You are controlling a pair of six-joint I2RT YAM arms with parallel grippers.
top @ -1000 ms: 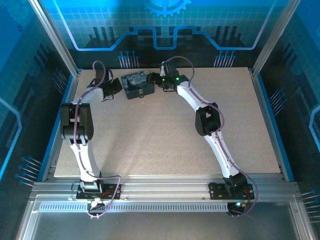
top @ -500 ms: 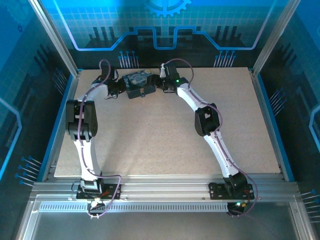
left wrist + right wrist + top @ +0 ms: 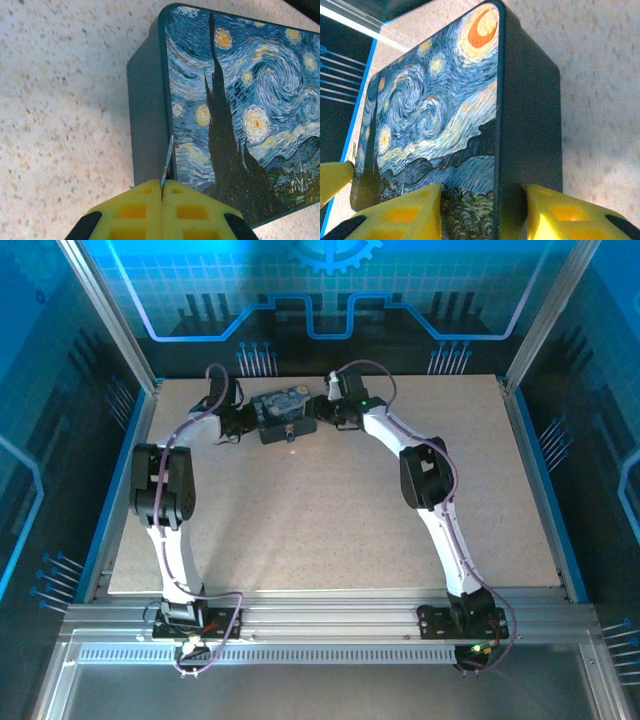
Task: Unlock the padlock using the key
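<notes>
Two tools are meeting at the box (image 3: 283,405), which is standing on the surface (image 3: 330,520). The left tool (image 3: 162,192) is pinching the key (image 3: 168,157) between closed fingers, with the blade lying just beside the box's left wall. The right tool (image 3: 482,200) is straddling the box's opposite end, fingers against it, apparently clamping it. The padlock (image 3: 291,432) is hanging at the box's near face, a mere speck from above. Judged progress: the key is being held and the box braced; insertion, turning and release are remaining. Keyhole and shackle are too small to make out.
</notes>
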